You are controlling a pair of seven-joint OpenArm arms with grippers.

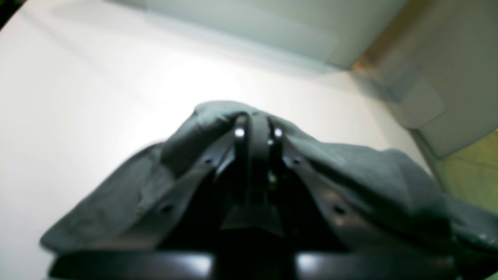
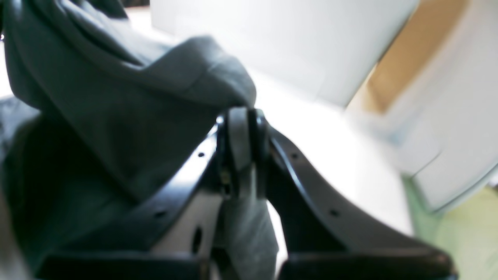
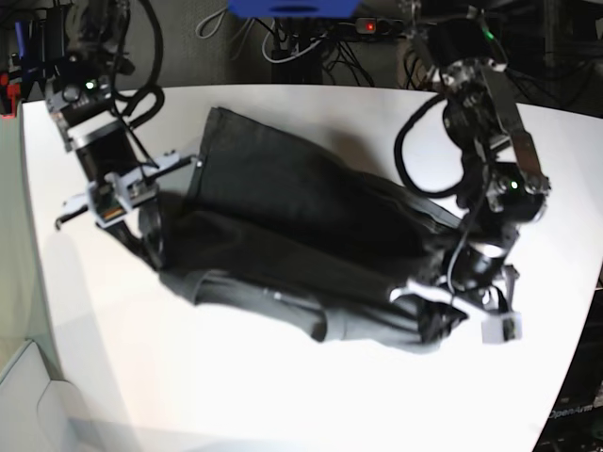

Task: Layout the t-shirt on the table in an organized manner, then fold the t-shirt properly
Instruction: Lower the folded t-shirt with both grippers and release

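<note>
The t-shirt (image 3: 301, 245) lies stretched across the middle of the white surface (image 3: 236, 395), running slantwise from the far left toward the near right, with several long folds bunched along its near edge; it is not flat. The left pincer (image 1: 256, 120) is clamped together on a fold of the shirt at its right end in the base view, the cloth draped over both jaws and hanging down on either side in the left wrist view. The right pincer (image 2: 243, 116) is likewise closed on the shirt at the opposite end, a strip of grey cloth pinched between its jaws and more of the garment heaped up to the left of it; both wrist views are blurred. Cables (image 3: 292, 42) crowd the dark space beyond the far edge of the surface
</note>
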